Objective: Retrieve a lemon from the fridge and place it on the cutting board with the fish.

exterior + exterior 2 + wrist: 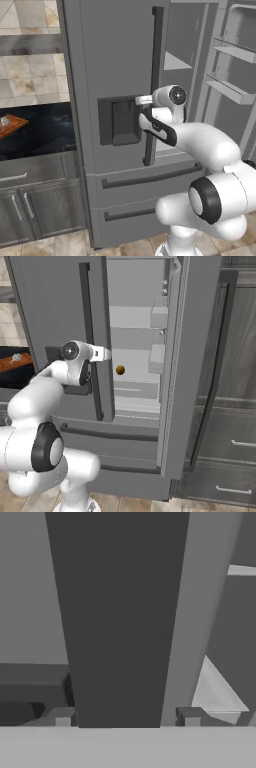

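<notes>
Fingers (62,717) apart, straddling the dark vertical handle (117,622) of the fridge (115,55), contact unclear. Arm (210,145) bent, wrist level at the handle. Right door open; lemon (120,370) on an inner shelf. Cutting board (11,124) with fish (5,121) on the bench's left edge.

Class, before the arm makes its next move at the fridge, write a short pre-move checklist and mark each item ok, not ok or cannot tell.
1. Right fridge door open: ok.
2. Lemon visible on a shelf: ok.
3. Gripper fingers straddle the left door's dark handle: ok.
4. Handle firmly clamped: cannot tell.
5. Cutting board with fish on the counter: ok.
6. Lemon path unblocked by left door: cannot tell.
</notes>
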{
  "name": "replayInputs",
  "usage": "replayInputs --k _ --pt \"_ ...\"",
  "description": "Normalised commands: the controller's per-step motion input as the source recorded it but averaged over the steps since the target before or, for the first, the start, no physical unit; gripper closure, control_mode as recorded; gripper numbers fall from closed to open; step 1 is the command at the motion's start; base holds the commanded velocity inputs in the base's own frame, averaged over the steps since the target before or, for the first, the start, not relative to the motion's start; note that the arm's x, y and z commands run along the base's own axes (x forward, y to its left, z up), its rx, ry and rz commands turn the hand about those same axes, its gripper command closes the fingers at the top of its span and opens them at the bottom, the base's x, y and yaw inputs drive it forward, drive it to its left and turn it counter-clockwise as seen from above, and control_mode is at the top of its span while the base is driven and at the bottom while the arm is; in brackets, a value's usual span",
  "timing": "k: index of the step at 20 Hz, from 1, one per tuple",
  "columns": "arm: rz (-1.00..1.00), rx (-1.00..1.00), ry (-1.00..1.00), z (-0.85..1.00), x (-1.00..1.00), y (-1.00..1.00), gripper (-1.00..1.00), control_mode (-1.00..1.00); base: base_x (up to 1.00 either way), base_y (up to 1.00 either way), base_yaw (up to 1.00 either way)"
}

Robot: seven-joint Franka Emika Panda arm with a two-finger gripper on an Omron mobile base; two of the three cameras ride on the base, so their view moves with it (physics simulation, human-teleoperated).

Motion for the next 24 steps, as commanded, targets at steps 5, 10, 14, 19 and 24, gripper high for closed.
replayInputs --k 5,10,14,19,24 --pt "-0.16 -0.02 0.09 0.16 -0.02 0.00 1.00 -1.00 0.00 0.00 0.00" --pt "-0.32 0.00 0.02 0.01 -0.64 0.00 1.00 -1.00 0.00 0.00 0.00" --pt "-0.30 0.03 0.08 0.00 -0.80 0.00 1.00 -1.00 0.00 0.00 0.00" --pt "-0.30 0.01 0.21 0.00 -0.83 0.37 1.00 -1.00 0.00 0.00 0.00" --pt "-0.32 0.00 0.22 0.00 -0.89 0.58 1.00 -1.00 0.00 0.00 0.00"
